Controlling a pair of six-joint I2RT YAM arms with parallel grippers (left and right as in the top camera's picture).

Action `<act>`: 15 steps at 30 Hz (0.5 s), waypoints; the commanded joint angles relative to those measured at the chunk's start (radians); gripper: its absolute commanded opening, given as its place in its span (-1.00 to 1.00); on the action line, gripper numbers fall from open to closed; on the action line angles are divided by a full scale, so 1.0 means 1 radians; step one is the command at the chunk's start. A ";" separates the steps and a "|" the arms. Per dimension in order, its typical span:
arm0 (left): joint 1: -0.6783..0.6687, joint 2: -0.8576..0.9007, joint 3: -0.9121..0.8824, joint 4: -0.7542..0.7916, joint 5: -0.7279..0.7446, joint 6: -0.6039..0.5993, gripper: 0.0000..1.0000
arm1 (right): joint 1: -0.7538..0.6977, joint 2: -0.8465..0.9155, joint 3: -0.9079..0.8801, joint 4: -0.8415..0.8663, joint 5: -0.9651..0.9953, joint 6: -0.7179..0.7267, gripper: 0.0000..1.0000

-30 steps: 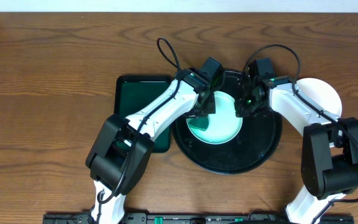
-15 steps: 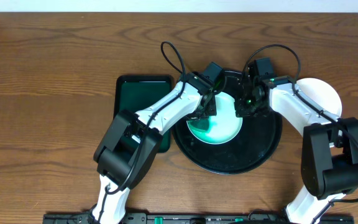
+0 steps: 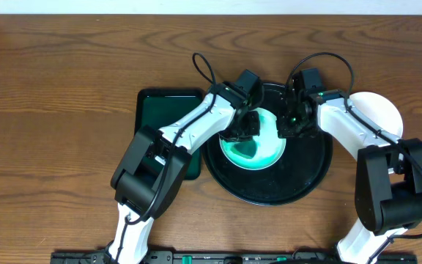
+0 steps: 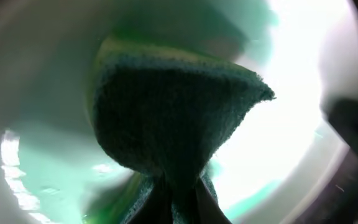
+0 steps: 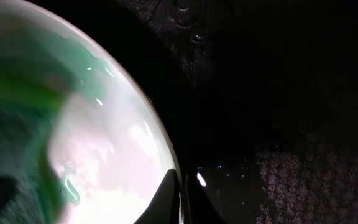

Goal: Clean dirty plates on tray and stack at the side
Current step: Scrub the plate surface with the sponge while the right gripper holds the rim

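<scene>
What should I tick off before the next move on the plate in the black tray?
1. Left gripper shut on the dark green textured sponge: ok.
2. Sponge resting on the small round pale-mint plate: ok.
3. Right gripper pinching that plate's right rim: ok.
4. Plate inside the large round glossy black tray: ok.
5. Green smear gone: cannot tell. Green shows on the plate, but it may be smear or the sponge's reflection.
6. Stacking spot: a round white plate lies on the brown wooden table right of the tray, partly under the right arm: ok.
</scene>
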 commanded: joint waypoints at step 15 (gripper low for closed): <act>-0.006 -0.260 -0.011 -0.036 -0.219 0.035 -0.85 | 0.032 -0.014 -0.006 0.006 -0.007 0.002 -0.97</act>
